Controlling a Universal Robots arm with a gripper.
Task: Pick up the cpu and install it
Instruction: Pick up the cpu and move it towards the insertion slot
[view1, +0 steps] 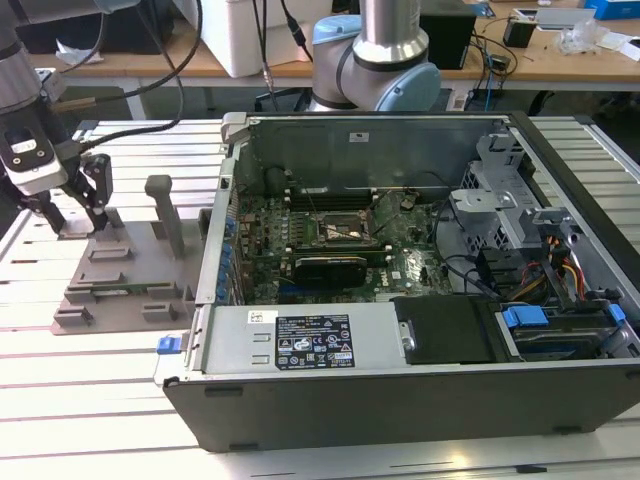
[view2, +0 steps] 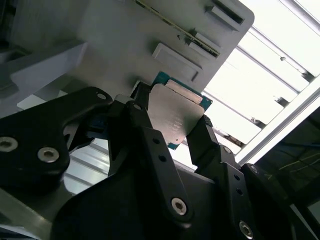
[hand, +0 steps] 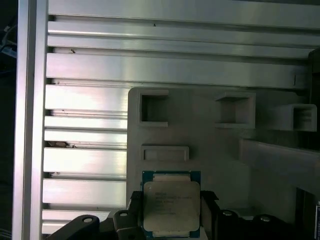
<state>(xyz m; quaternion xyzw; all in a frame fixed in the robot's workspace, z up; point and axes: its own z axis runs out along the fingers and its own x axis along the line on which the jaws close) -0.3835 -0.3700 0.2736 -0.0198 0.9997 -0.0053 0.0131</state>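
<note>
Pinching the cpu (hand: 171, 205) by two opposite edges, the gripper (view1: 78, 218) has its black fingers (view2: 145, 125) clamped on the chip, silver lid facing out. By my reckoning, that edge grip keeps the underside untouched. Just by it sits the grey fixture block (hand: 210, 145), on the slatted aluminium table (hand: 85, 70). Is the chip clear of the block or touching it? Can't tell, because the fingers hide its lower edge. Well apart, toward the exterior view's right, the open computer case (view1: 400, 380) lies with its socket (view1: 345, 230) plainly visible.
</note>
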